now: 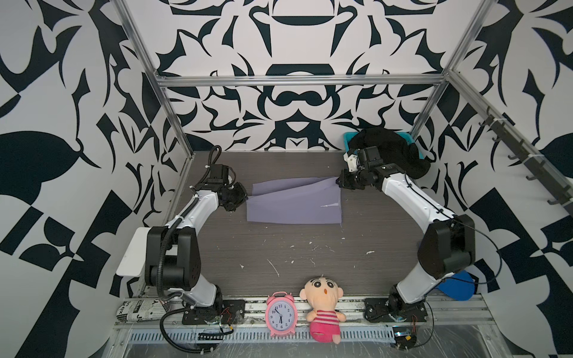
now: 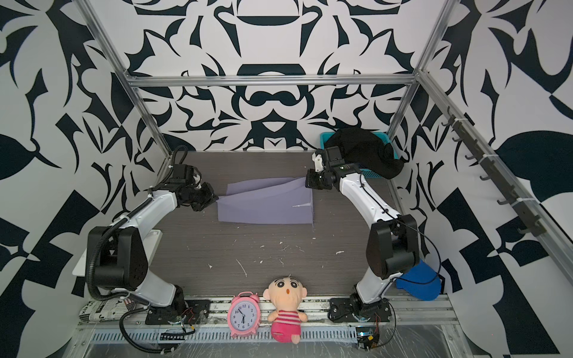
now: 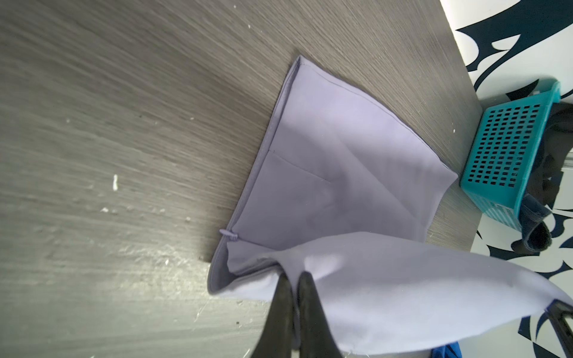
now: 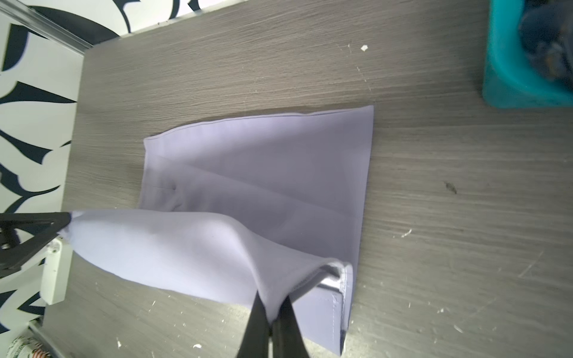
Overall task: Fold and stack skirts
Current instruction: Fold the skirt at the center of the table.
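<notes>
Spanning the cell floor in both top views, the grey wood-grain table (image 1: 279, 248) is being occupied at centre-rear by the lavender skirt (image 1: 294, 207). Its lower layer is being kept flat on the surface while an upper layer is being held up off it at both ends. Next in size, the black skirt (image 1: 390, 152) is being draped over the teal basket (image 1: 404, 137) in the far R corner, behind the R arm (image 1: 412, 198). A dark blue denim skirt (image 4: 545, 37) is being shown, blurred, inside that basket in the R wrist view. A royal-blue cloth (image 1: 459, 288) is being partly hidden by the R arm near the table's front R corner. Along the front rail, a plush doll (image 1: 324, 307) & a pink alarm clock (image 1: 280, 313) are being propped side by side. The left gripper (image 3: 293, 285) is being kept closed on the lavender skirt at its L edge, w/ cloth pinched betw. the fingers (image 3: 280, 310). The right gripper (image 4: 273, 310) is being clamped likewise at the far R corner, jaws narrow, fabric bunched betw. them. A raised fold is being stretched from one pincer to the other above the flat layer.
</notes>
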{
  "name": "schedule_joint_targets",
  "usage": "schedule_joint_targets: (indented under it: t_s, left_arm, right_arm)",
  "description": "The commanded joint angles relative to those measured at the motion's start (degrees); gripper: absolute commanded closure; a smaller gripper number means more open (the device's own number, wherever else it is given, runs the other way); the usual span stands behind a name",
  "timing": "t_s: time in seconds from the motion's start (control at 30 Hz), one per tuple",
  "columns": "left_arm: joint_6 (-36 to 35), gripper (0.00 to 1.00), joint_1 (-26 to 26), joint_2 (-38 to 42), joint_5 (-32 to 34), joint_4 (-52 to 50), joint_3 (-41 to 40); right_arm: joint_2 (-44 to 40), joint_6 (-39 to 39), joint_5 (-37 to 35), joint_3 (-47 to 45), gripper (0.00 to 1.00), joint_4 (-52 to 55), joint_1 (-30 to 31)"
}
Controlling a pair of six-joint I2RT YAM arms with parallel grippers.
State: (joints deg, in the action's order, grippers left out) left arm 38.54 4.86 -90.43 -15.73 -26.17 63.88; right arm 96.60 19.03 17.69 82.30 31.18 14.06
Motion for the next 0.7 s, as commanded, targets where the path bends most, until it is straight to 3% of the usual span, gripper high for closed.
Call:
schedule_joint_targets:
  t_s: [0.0, 0.2, 0.67]
  left_arm:
    - [-1.87, 1.0, -0.34, -0.43, 0.64, -0.01, 2.77]
    - [-2.57, 1.0, -0.86, -2.84, 1.05, -0.25, 5.37]
    - [-4.71, 1.0, -0.9, -10.52, 1.44, -0.05, 7.79]
  right_arm:
    - [-0.79, -1.78, -0.99, 5.53, 1.0, -1.68, -0.29]
    - [3.65, -2.69, -0.64, 9.84, 1.0, -0.75, -0.26]
    - [10.25, -3.19, -3.09, 9.9, 1.0, -2.88, -0.35]
